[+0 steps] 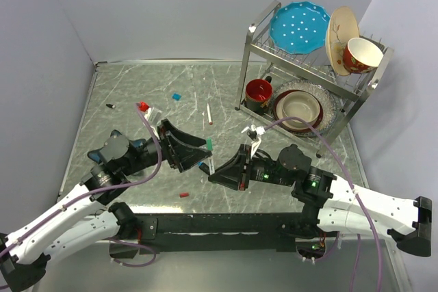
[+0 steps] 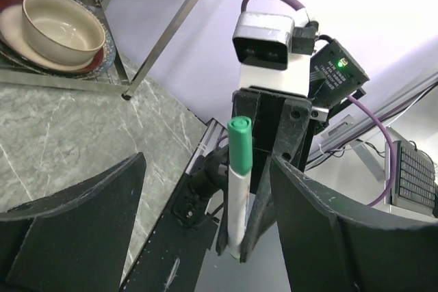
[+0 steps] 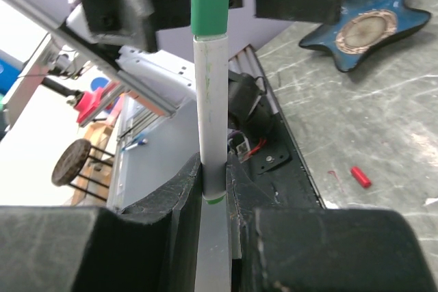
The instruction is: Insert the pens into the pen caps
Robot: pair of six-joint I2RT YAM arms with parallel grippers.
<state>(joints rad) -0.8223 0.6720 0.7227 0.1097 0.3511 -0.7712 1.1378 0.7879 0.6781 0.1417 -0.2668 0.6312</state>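
One red cap (image 1: 183, 195) lies nearest the arm bases, loose on the table (image 1: 226, 87). Just beyond it, the right gripper (image 3: 215, 186) pinches the lower barrel of the green pen (image 2: 239, 203), holding it off the table between the two arms. The green cap (image 2: 239, 143) sits on the pen's far end, flush with the barrel as far as the wrist views show. The left gripper (image 2: 205, 165) is spread, one finger on each side of that cap and touching neither it nor the barrel.

This pen's insertion looks complete to me. The next move calls for the left gripper to close on the cap and the right gripper to keep holding the pen.

Farther out lie a white-barrelled pen (image 1: 209, 114), a blue cap (image 1: 176, 96), a red-ended pen (image 1: 143, 106) and a tiny black cap (image 1: 109, 105).
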